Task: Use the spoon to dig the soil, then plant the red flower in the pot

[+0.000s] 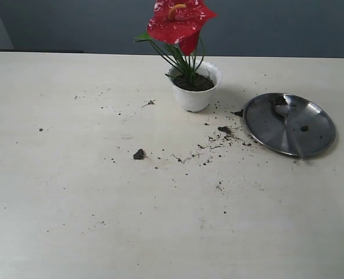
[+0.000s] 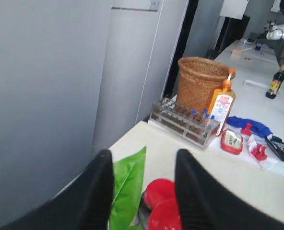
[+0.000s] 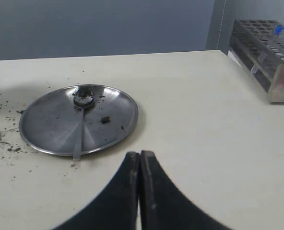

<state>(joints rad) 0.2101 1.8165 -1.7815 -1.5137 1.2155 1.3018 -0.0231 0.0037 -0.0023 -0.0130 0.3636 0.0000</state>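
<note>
The red flower (image 1: 179,21) stands upright in the white pot (image 1: 196,97), its green stems rising out of the dark soil (image 1: 193,83). The spoon (image 1: 288,119) lies on the round steel plate (image 1: 311,144), its bowl smudged with soil; the right wrist view shows the spoon (image 3: 79,127) too. My left gripper (image 2: 143,158) is open above the red blooms (image 2: 161,191) and a green leaf (image 2: 127,184), touching neither. My right gripper (image 3: 140,155) is shut and holds nothing, near the plate (image 3: 46,124). Neither gripper shows in the exterior view.
Loose soil crumbs (image 1: 224,130) and a clump (image 1: 139,154) litter the table between pot and plate. A test-tube rack (image 3: 269,52) stands beyond the plate. The left wrist view shows a wicker basket (image 2: 199,81), an orange bottle (image 2: 222,108) and the rack (image 2: 183,120).
</note>
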